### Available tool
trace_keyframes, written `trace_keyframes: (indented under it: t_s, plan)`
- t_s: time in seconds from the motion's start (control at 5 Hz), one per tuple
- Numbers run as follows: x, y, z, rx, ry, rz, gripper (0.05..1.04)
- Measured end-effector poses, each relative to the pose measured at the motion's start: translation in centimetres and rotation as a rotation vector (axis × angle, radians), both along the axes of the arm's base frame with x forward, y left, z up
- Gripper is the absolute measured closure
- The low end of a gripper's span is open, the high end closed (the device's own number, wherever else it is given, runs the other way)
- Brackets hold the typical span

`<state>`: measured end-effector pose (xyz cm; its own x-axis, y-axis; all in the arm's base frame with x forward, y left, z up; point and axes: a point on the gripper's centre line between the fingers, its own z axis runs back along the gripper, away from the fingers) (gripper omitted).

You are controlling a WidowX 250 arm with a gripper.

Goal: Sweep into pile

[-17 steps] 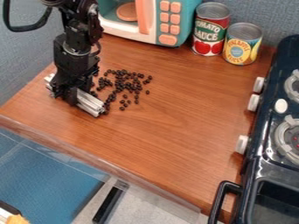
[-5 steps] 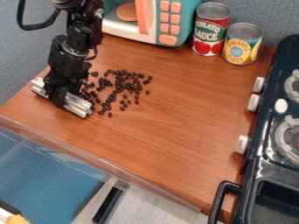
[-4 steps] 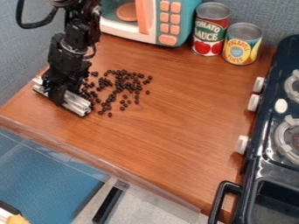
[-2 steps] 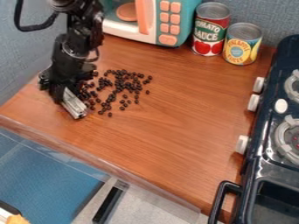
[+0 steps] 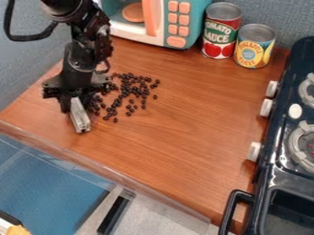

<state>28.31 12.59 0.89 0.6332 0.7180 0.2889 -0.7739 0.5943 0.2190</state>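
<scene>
On your tabletop (image 5: 190,124), bar (image 5: 80,118): probably stiff, light; grip mid-length.
Your claw (image 5: 77,103): clamped on the bar.
Beads (image 5: 126,86): likely hard, rolling; nudge low.

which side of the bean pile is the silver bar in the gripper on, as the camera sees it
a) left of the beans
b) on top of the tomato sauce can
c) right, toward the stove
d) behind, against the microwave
a, since the silver bar hangs down from the gripper just left of the scattered dark beans.
</scene>
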Motion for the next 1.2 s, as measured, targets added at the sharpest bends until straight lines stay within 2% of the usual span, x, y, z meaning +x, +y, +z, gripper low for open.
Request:
trace_keyframes:
  t_s: [0.2,1.2]
  plan:
    - [0.4,-0.5,0.1,-0.037,0.001,-0.008,0.698]
    - [2.3,-3.6,-0.1,-0.076,-0.027,-0.109,0.698]
